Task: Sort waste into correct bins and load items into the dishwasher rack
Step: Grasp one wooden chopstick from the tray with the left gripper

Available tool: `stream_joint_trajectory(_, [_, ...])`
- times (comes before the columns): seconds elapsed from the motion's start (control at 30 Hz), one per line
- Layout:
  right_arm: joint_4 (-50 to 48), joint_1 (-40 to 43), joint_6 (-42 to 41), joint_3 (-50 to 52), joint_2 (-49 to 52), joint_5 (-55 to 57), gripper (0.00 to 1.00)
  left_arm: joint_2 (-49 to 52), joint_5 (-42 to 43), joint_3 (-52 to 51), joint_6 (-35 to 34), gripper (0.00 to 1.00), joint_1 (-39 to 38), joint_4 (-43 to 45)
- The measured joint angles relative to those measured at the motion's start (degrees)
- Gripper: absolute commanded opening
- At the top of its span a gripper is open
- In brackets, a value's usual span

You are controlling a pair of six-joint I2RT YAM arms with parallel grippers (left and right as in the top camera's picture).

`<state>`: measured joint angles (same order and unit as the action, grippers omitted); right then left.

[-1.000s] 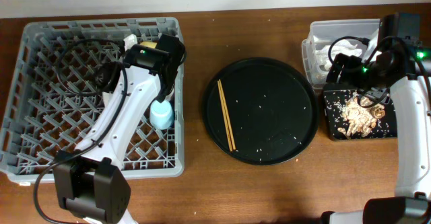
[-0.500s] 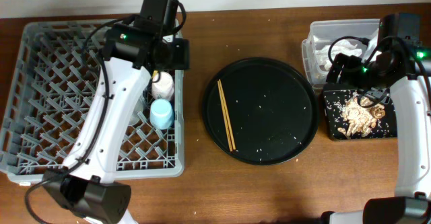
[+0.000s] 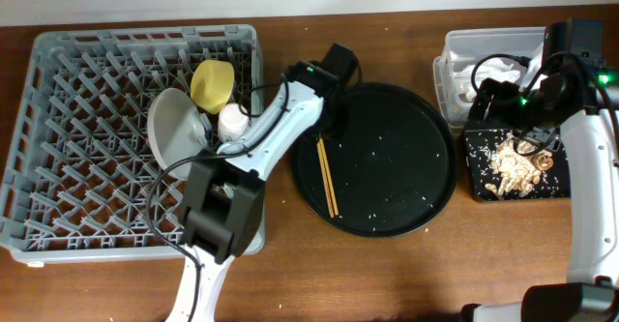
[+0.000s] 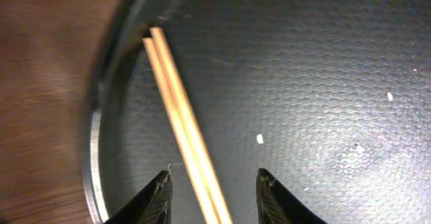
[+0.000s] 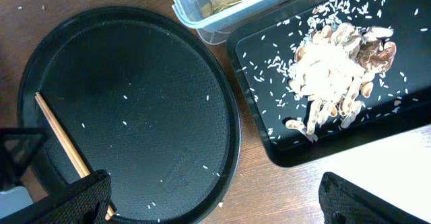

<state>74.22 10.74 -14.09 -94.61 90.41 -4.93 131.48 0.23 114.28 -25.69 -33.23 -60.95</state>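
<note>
The wooden chopsticks (image 3: 327, 175) lie on the left part of the round black tray (image 3: 397, 182). My left gripper (image 3: 326, 133) hovers open over their far end; in the left wrist view its jaws (image 4: 214, 197) straddle the chopsticks (image 4: 178, 113) without touching them. The dishwasher rack (image 3: 68, 167) holds the grey-green plate (image 3: 172, 133) on edge, the yellow bowl (image 3: 211, 83) and the white cup (image 3: 232, 121). My left arm hides the light-blue cup. My right gripper (image 3: 488, 104) is open and empty (image 5: 215, 204), above the table between the round tray and the bins.
The clear tub (image 3: 464, 43) at the back right holds white tissues (image 3: 498, 69). The shallow black tray (image 3: 556, 189) in front of it holds brownish food scraps (image 3: 517, 162) and scattered rice. Rice grains dot the round tray.
My left arm has swung right, out of the rack and over the round tray's left side. The plate and yellow bowl now show in the rack. My right arm has not moved.
</note>
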Motion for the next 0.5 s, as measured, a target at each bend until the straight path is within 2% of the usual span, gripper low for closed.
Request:
stream_joint_trajectory(0.2, [0.59,0.00,-0.04,0.00,0.00,0.00,1.00,4.20,0.02,0.00,-3.56,0.39,-0.48,2.93])
stream_joint_trajectory(0.43, [1.22,0.00,0.00,0.00,0.00,0.00,1.00,6.01,-0.09,0.04,-4.15,0.39,-1.20,4.20])
stream_joint_trajectory(0.47, [1.27,0.00,-0.02,0.00,0.00,0.00,0.99,6.01,-0.17,0.04,-4.15,0.39,-1.22,4.87])
stream_joint_trajectory(0.5, [1.27,0.00,-0.02,0.00,0.00,0.00,0.99,6.01,-0.20,0.04,-4.15,0.34,-1.27,4.98])
